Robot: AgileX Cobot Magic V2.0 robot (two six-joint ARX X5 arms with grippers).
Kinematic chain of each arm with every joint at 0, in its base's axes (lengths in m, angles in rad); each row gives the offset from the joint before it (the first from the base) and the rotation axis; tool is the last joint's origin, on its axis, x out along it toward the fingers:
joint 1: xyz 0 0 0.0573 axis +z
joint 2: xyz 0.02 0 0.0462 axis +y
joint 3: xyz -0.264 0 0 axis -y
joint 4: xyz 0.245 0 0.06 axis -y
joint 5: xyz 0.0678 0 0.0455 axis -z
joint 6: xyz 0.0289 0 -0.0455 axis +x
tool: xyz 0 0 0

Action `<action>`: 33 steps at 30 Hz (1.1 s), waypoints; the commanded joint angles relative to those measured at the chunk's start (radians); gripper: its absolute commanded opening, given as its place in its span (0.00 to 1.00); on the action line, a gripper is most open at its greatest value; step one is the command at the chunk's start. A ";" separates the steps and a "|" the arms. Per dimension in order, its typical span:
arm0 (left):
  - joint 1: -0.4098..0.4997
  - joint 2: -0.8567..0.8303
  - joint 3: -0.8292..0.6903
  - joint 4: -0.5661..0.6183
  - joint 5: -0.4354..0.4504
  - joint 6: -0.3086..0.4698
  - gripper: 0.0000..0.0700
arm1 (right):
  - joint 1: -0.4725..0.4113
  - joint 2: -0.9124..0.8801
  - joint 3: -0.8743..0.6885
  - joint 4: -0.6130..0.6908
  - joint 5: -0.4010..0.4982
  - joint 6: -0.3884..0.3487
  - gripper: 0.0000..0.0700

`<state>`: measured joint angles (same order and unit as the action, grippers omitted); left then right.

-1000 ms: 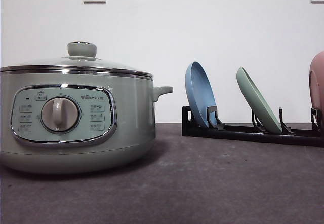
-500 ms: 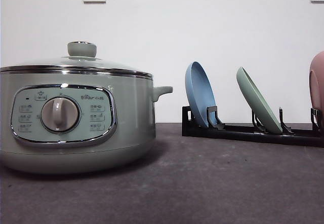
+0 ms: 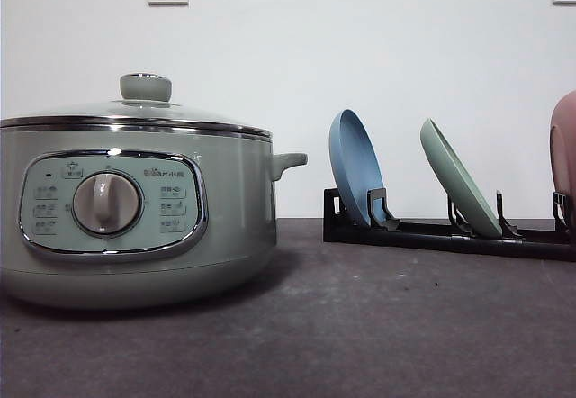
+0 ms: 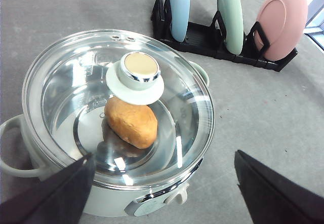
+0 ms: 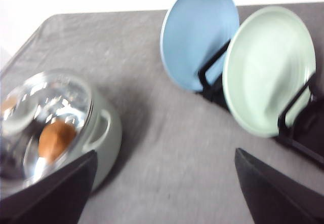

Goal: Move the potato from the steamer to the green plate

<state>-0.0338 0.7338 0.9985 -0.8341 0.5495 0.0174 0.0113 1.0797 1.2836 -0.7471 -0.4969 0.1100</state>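
The large round sage-green electric steamer [image 3: 135, 209] with chrome trim stands on the dark grey table [image 3: 378, 326], with its clear glass lid [image 4: 76, 87] seated on the rim. The lid's green knob [image 3: 146, 86] sits at the centre of the lid. A round dial [image 3: 107, 203] occupies the middle of the steamer's front control panel, and a side handle [image 3: 290, 161] projects toward the rack.

The lumpy orange-brown potato [image 4: 131, 122] lies inside the steamer on its metal floor, under the closed lid and partly beneath the knob. It also shows through the lid in the right wrist view [image 5: 55, 139].

Beside the steamer's handle side stands a black slotted plate rack [image 3: 441, 232]. Three plates lean upright in it. The round blue plate [image 3: 355, 168] is nearest the steamer. The shallow round pale mint-green plate [image 3: 459, 179] sits in the next slot. The round pink plate [image 4: 281, 21] is farthest from the steamer.

The left gripper [image 4: 162, 193] is held back in front of the steamer with its dark fingers spread wide, holding nothing. The right gripper [image 5: 162, 193] is held back in front of the steamer and the rack, fingers likewise spread wide and empty.
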 commanded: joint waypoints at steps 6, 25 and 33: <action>-0.001 0.005 0.024 0.012 0.005 0.016 0.80 | 0.001 0.249 0.224 0.012 0.000 0.014 0.78; -0.001 0.005 0.024 0.012 0.005 0.016 0.80 | 0.067 0.692 0.429 0.116 0.103 0.014 0.78; -0.001 0.005 0.024 0.011 0.005 0.016 0.80 | 0.099 0.798 0.429 0.163 0.164 0.014 0.72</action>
<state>-0.0338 0.7338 0.9985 -0.8345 0.5495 0.0174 0.1049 1.8547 1.6886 -0.5930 -0.3374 0.1131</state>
